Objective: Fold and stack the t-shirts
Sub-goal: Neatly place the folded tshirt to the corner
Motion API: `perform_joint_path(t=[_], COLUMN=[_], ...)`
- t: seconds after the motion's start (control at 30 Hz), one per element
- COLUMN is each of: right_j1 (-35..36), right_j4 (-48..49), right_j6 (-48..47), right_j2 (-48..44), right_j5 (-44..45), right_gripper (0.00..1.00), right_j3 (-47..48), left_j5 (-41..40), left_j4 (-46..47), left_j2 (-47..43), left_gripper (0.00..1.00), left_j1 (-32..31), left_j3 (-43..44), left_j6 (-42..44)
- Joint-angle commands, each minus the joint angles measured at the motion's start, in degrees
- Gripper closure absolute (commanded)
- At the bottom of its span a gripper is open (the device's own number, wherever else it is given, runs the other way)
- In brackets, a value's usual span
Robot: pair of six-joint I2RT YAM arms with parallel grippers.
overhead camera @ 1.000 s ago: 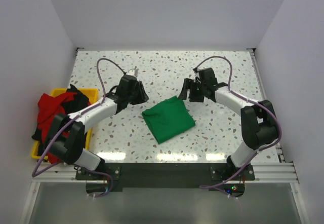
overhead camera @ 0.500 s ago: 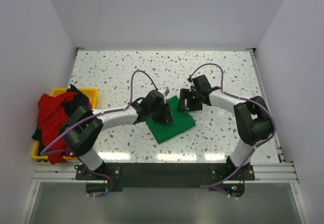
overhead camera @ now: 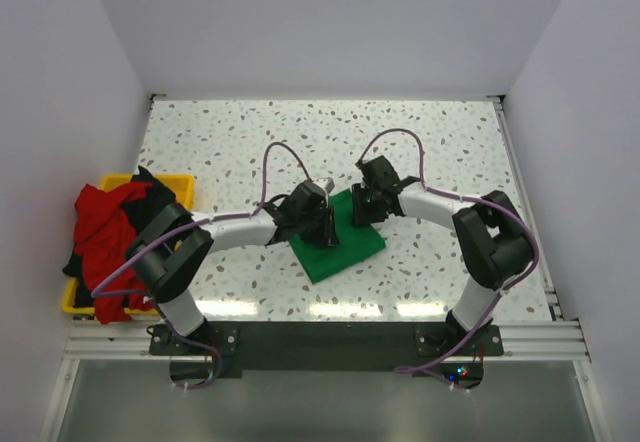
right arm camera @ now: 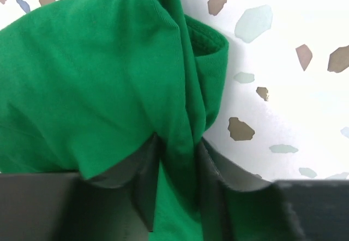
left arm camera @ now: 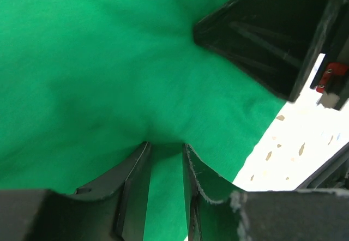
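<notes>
Jaws on the right inward-reaching arm close on a fold of green t-shirt (overhead camera: 345,247).

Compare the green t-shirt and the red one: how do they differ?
The green t-shirt lies folded on the table; the red t-shirt is crumpled over the yellow bin. The right hand closes on the green one; no hand holds the red. Both are plain fabric.

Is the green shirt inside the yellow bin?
No, the green t-shirt lies out on the speckled table, while the yellow bin holds red and black clothes.
</notes>
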Motion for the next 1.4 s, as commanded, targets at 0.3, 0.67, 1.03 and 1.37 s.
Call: perform_joint_path(t=[0.3, 0.67, 1.03, 1.37], right_j1=[-0.8, -13.7, -23.2, -28.9], right_j4=[-11.5, -20.3, -17.0, -7.2], right_j6=[1.0, -9.2, -27.0, -37.5], right_j2=[10.0, 32.5, 45.9, 48.3], right_j5=[20.2, 33.3, 37.9, 41.0], right_gripper=[1.0, 1.0, 1.0, 1.0], right_j3=[13.9, 52.5, 74.3, 76.7], left_j5=[-5.1, -7.6, -4.9, -3.7], left_j4=[-15.7, -21.3, -23.0, -20.6], left_j2=[-17.6, -25.3, -23.6, -16.0], left_gripper=[0.63, 0.62, 0.63, 0.64], left_j1=[8.6, 11.9, 11.9, 11.9], left_j3=[6.9, 6.1, 4.8, 7.9], left_j6=[9.1, 13.9, 13.9, 13.9])
